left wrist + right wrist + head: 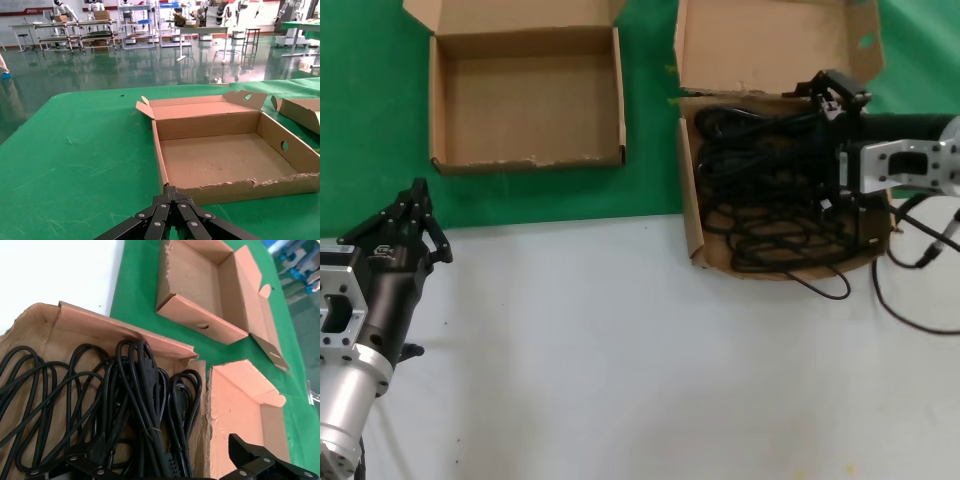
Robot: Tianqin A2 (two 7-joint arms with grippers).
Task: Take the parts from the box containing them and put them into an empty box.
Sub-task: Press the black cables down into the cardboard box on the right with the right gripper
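The parts, black power cords [770, 190] in long loops, fill the tall-lidded box [691, 215] at the right; they also show in the right wrist view [135, 390], with the lid flap [240, 405] beside them. My right gripper [825, 150] is open wide, low over the back of that box. In the right wrist view [162, 460] one finger is over the cords and the other over the lid flap. It holds nothing. The empty box [525, 105] lies at the back left. My left gripper [417, 190] is shut and empty, in front of the empty box's ragged front edge [240, 187].
Both boxes rest on a green mat [520, 195]; the near part of the table [620, 350] is white. My thin black cable [910, 300] loops on the table to the right of the cord box. One cord loop [830, 290] hangs over that box's front edge.
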